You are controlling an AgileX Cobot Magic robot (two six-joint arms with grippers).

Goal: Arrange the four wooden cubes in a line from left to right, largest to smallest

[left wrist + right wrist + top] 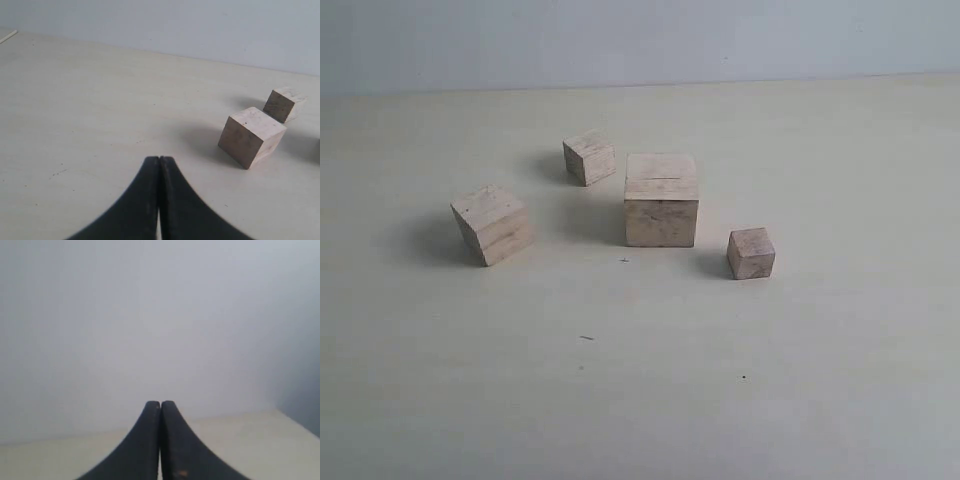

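The largest cube (661,200) stands mid-frame on the counter (650,400), the second-largest cube (492,224) at centre left, the third cube (589,158) above between them, and the smallest cube (751,253) lower right. The left pincer (159,161) and right pincer (160,404) are both pressed together, empty.

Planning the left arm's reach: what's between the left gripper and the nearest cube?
Only bare table separates the left gripper from the nearest cube, seen in the left wrist view.

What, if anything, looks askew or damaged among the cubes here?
The second-largest cube, far left, sits flat but turned at an angle; its edges slant in both the exterior and left wrist views. The largest cube has a thin slit across its top. Nothing else stands out.
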